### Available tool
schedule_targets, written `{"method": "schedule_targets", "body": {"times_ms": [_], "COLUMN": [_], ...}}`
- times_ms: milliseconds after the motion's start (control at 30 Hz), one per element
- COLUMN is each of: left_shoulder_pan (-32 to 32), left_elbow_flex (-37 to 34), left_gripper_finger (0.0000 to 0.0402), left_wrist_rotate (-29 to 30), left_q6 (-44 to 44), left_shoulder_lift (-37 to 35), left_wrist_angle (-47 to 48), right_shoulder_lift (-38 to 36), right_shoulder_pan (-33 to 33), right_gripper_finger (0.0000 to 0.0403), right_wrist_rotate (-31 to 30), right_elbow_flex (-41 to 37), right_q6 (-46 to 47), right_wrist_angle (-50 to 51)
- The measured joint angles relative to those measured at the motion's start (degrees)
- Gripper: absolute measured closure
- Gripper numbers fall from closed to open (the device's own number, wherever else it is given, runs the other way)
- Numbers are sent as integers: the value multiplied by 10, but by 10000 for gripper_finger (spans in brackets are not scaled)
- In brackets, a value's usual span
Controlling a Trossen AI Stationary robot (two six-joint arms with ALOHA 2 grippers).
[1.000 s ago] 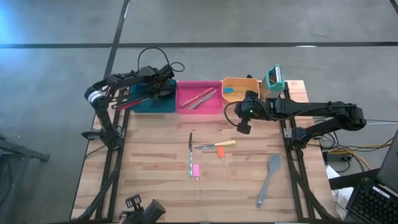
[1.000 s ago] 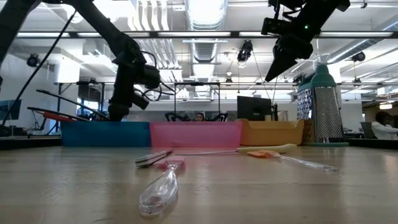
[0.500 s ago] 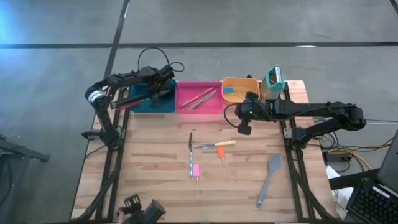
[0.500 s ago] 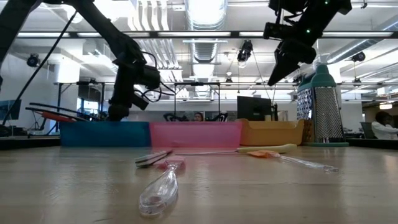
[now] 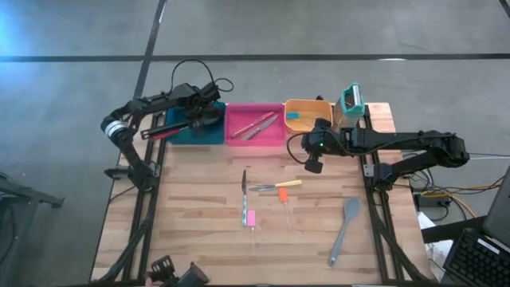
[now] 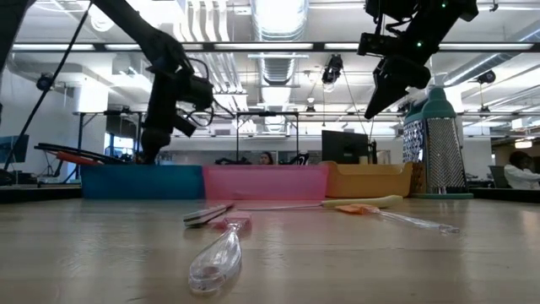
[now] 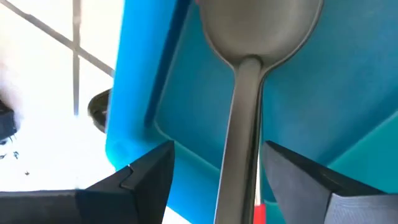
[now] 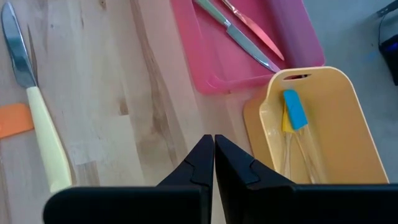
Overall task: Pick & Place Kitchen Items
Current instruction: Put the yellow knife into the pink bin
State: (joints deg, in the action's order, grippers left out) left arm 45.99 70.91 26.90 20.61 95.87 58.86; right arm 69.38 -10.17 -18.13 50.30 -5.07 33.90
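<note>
Teal bin (image 7: 348, 93) below — grey spoon (image 7: 249, 74) between open left jaws.

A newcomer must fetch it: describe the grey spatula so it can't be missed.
Start at the wooden table and go to its near right part, away from the bins. The grey spatula lies there alone, longer than the cutlery mid-table, and grey all over.

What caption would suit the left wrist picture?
Open left gripper above a long grey spoon lying in the teal bin.
</note>
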Motion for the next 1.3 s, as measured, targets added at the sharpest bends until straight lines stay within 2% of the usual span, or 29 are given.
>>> {"method": "schedule_targets", "body": {"times_ms": [233, 333, 500, 600, 800, 900, 1133, 1300], "left_shoulder_pan": [-26, -47, -91, -129, -227, -277, -382, -405], "left_elbow_flex": [0, 0, -1, -16, -102, -153, -289, -359], "left_gripper_finger": [154, 154, 154, 154, 154, 154, 154, 154], "left_wrist_rotate": [0, -3, -5, -5, -8, -19, -22, -22], "left_q6": [-40, -86, -198, -242, -250, -251, -242, -224], "left_shoulder_lift": [-71, -104, -161, -194, -256, -278, -324, -353], "left_wrist_angle": [1, 0, -26, -73, -237, -303, -478, -578], "right_shoulder_lift": [0, 0, 0, 1, 1, 1, 1, 1], "right_shoulder_pan": [0, 1, 6, 23, 81, 107, 137, 140], "right_gripper_finger": [394, 394, 394, 394, 394, 394, 394, 389], "right_wrist_rotate": [0, 8, 77, 76, 76, 76, 93, 112], "right_elbow_flex": [0, 0, 0, 0, -1, -3, -3, -3], "right_q6": [-10, -10, -26, -38, -98, -96, 50, 108], "right_wrist_angle": [-10, -35, -68, -69, -67, -67, -66, -39]}}
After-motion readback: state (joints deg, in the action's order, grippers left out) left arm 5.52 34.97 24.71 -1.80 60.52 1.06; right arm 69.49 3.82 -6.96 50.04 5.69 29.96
